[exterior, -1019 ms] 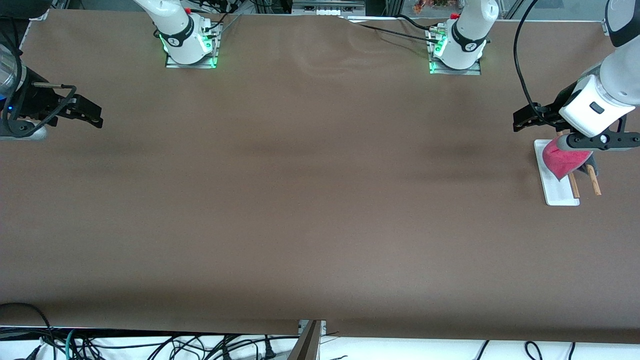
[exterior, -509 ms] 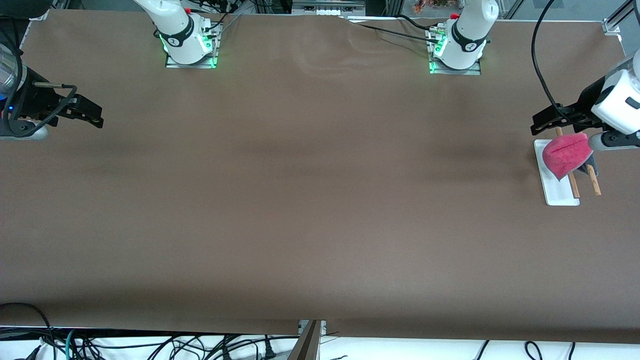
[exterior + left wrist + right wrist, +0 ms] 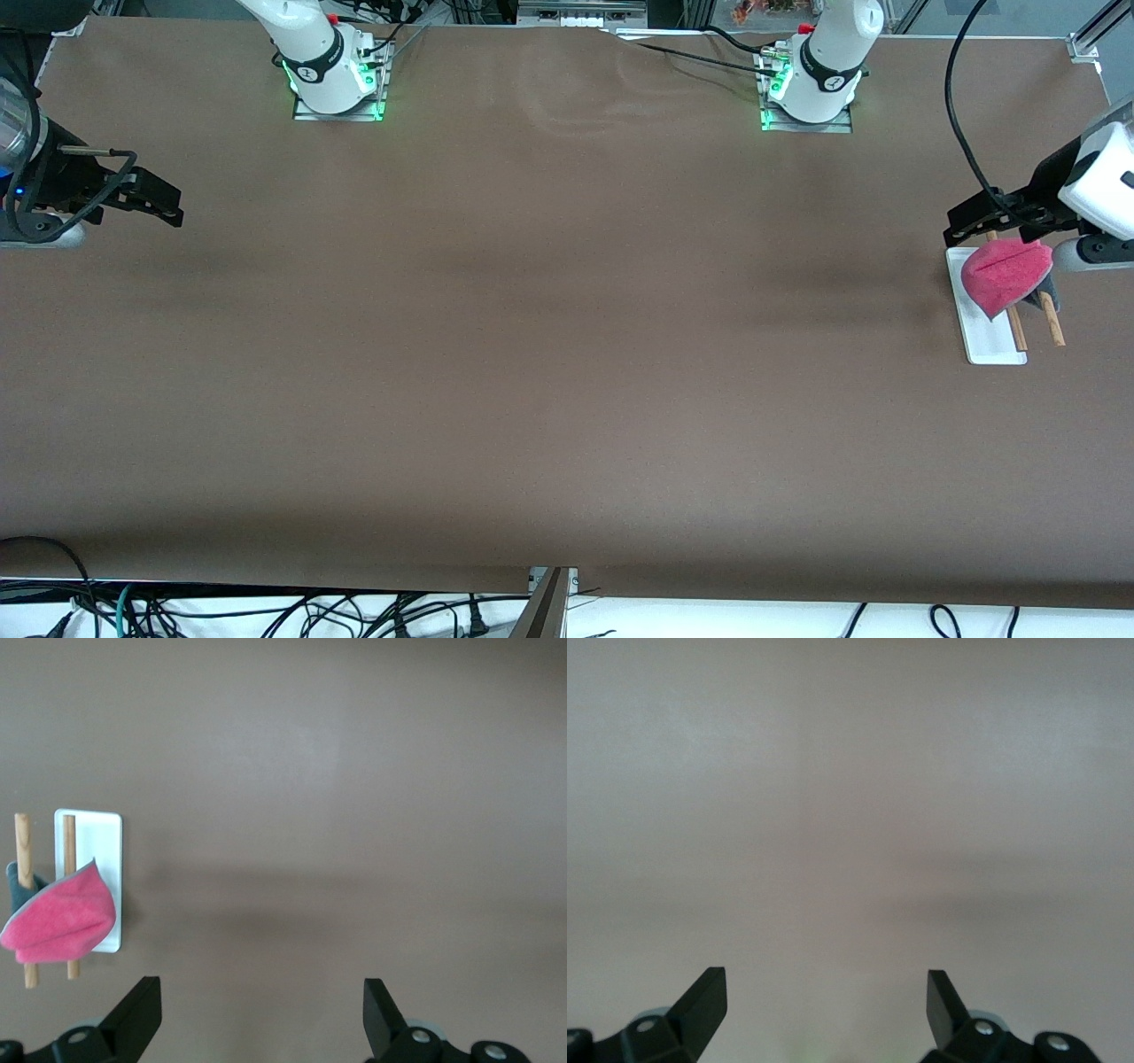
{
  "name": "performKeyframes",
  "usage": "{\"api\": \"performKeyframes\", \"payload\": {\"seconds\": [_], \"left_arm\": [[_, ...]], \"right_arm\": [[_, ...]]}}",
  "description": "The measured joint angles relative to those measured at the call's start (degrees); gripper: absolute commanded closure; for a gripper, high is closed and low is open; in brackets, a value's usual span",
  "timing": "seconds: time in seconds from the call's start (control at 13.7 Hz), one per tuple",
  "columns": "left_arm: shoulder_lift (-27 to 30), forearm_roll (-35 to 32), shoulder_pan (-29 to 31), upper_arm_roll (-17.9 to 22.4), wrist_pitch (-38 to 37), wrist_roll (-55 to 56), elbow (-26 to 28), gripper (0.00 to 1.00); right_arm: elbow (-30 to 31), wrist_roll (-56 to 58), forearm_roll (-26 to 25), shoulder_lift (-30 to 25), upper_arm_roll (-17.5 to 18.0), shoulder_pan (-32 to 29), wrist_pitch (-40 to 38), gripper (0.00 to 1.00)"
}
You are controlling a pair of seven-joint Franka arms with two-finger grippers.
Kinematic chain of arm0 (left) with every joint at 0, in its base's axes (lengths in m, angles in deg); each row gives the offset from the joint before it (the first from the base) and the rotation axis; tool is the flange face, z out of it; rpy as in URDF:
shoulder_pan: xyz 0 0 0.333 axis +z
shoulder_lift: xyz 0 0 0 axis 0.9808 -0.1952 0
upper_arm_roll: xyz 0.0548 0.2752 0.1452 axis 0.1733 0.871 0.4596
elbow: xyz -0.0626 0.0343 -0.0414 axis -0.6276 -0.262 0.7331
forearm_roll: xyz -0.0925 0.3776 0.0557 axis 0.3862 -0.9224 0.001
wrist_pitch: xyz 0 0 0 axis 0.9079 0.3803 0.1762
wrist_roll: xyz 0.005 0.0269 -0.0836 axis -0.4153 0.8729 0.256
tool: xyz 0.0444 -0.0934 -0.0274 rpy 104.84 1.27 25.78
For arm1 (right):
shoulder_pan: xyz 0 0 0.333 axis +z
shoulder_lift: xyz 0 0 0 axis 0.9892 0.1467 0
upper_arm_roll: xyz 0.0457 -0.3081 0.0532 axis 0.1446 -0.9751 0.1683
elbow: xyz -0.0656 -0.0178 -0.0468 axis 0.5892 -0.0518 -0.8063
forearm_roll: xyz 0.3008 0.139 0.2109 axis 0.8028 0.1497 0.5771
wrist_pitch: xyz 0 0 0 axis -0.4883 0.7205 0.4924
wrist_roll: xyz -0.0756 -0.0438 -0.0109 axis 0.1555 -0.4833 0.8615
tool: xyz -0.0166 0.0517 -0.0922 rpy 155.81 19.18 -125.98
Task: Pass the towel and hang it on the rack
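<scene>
The towel (image 3: 1005,275), pink-red with a dark grey underside showing, hangs folded over the rack's two wooden rods (image 3: 1053,326). The rack's white base (image 3: 985,344) stands at the left arm's end of the table. My left gripper (image 3: 961,226) is open and empty, raised in the air beside the rack, apart from the towel. The left wrist view shows its open gripper (image 3: 263,1010) over bare table, with the towel (image 3: 62,926) and the rack (image 3: 97,837) off to one side. My right gripper (image 3: 168,208) waits open and empty at the right arm's end, over bare table (image 3: 827,1005).
The brown table (image 3: 549,354) stretches wide between the two grippers. The arm bases (image 3: 337,80) stand along the edge farthest from the front camera. Cables (image 3: 266,611) lie below the table's near edge.
My left arm has drawn back from over the towel toward the left arm's end of the table, uncovering it. The towel stays on the rods. The right arm has not moved.
</scene>
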Motion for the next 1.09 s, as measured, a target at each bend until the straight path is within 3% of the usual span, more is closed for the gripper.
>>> {"api": "performKeyframes", "payload": {"seconds": [1.09], "left_arm": [[-1.61,-2.09,0.11,-2.44,1.71,-0.04,0.06,0.00]], "right_arm": [[-0.01,0.02,0.01,0.00,0.11,0.01,0.00,0.00]]}}
